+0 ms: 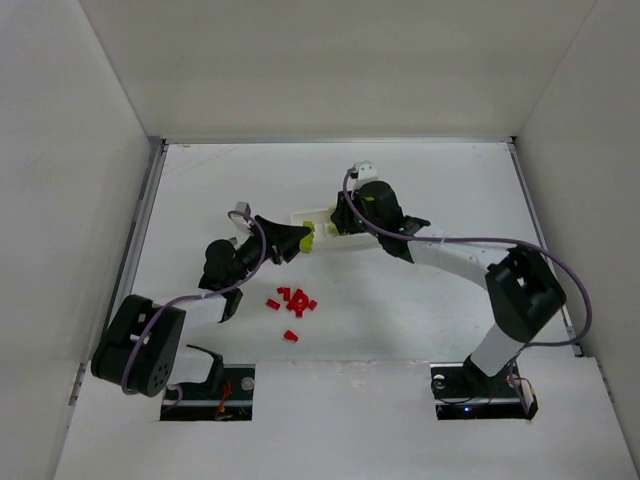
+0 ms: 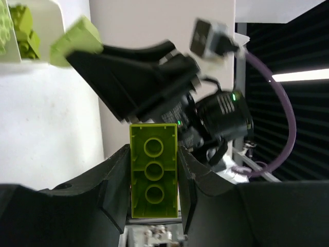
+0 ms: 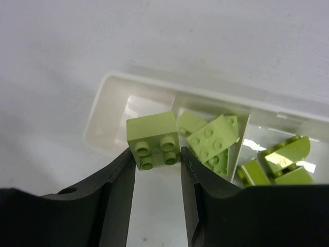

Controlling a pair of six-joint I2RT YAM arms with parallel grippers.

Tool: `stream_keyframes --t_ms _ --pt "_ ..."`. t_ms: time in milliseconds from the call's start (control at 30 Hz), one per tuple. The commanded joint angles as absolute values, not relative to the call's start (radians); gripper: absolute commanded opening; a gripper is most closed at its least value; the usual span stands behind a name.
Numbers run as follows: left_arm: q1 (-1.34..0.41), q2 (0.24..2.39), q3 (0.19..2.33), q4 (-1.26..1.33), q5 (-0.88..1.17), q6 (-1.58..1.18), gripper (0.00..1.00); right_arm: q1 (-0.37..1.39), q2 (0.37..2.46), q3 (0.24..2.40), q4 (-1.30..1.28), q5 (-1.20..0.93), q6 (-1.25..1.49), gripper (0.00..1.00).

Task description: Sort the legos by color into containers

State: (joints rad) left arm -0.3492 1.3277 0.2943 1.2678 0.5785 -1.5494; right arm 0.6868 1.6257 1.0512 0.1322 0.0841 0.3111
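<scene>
Two pincers, each clamped on one lego. Left pincer point(image 2: 153, 154): jaws narrow, gripping a long yellow-green brick point(image 2: 153, 175) by its long sides, three round hollows facing the cam, far end a little past the fingertips. Right pincer point(image 3: 157, 154): jaws narrow too, holding a square yellow-green brick point(image 3: 153, 141), four studs toward the cam.

Just beyond the right pincer's tips sits the white tray point(image 3: 110, 121). The square brick shows against its end compartment, approx at the inner wall; can't tell how high above. More yellow-green legos point(image 3: 211, 139) lie in the compartment ahead-right of those tips, others further right in the next one.

From the top cam the two pincers face each other, tips close, by the tray. Red legos point(image 1: 292, 300) lie loose on the table point(image 1: 420, 330), off the left pincer's right flank, apart from the tray.
</scene>
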Motion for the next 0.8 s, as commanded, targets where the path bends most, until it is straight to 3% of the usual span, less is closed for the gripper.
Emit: stream_keyframes --t_ms 0,267,767 --pt "-0.334 1.253 0.279 1.241 0.558 -1.424 0.20 0.685 1.710 1.178 0.058 0.165 0.318 0.28" --pt "-0.318 1.149 0.278 1.071 0.540 -1.292 0.21 0.686 1.821 1.273 0.019 0.212 0.318 0.29" --pt "-0.332 1.129 0.265 1.035 0.523 -1.258 0.21 0.693 1.896 1.321 -0.014 0.236 0.356 0.29"
